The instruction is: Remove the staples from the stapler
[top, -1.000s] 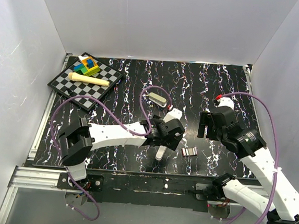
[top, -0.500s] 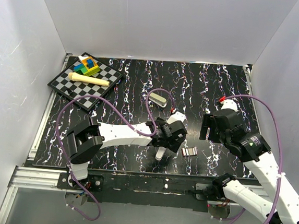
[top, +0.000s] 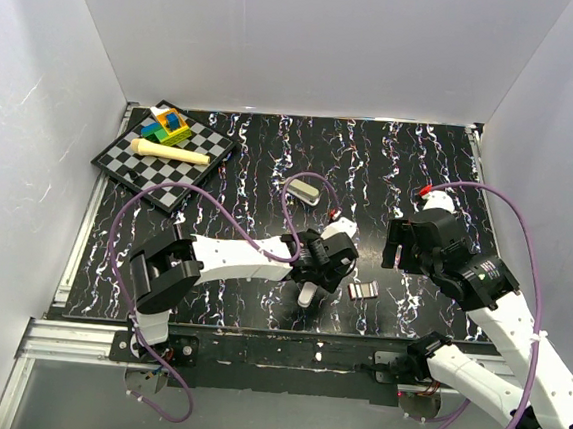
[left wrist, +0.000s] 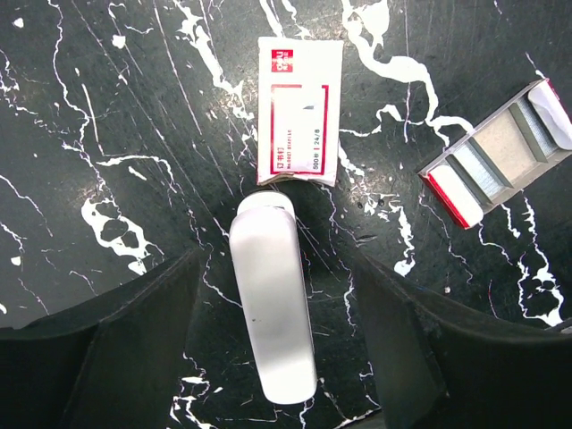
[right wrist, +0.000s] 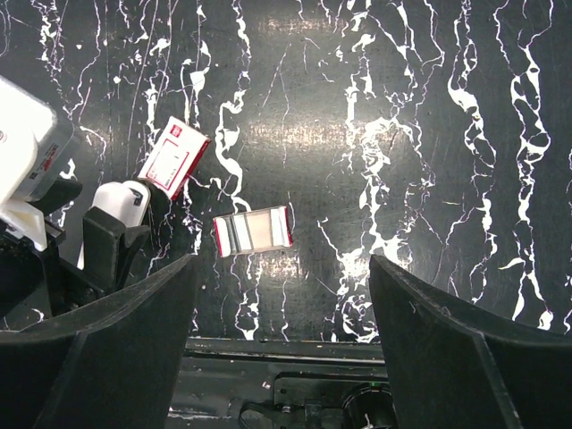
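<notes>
My left gripper [left wrist: 273, 266] is down over the stapler [left wrist: 273, 299], jaws released and spread wide. One finger [left wrist: 134, 344] stands on each side of the slim white bar, and dark table shows in both gaps, so I grip nothing. The stapler lies flat on the black marbled table [top: 451, 169], near the middle of its near edge. Its far rounded end sits just beside a small white and red staple box sleeve [left wrist: 299, 112]. To the right of the sleeve, apart from both, an open staple tray [left wrist: 500, 152] with red ends lies at an angle. My right gripper [right wrist: 281, 268] hangs above the table to the right of that tray, its jaws also parted and empty, with the tray showing between them in the wrist view. At the far left corner, a chessboard [top: 130, 166] carries some coloured blocks [top: 167, 124] and a pale yellow cylinder [top: 170, 151]. A beige bar [top: 304, 188] lies farther back on the table.
</notes>
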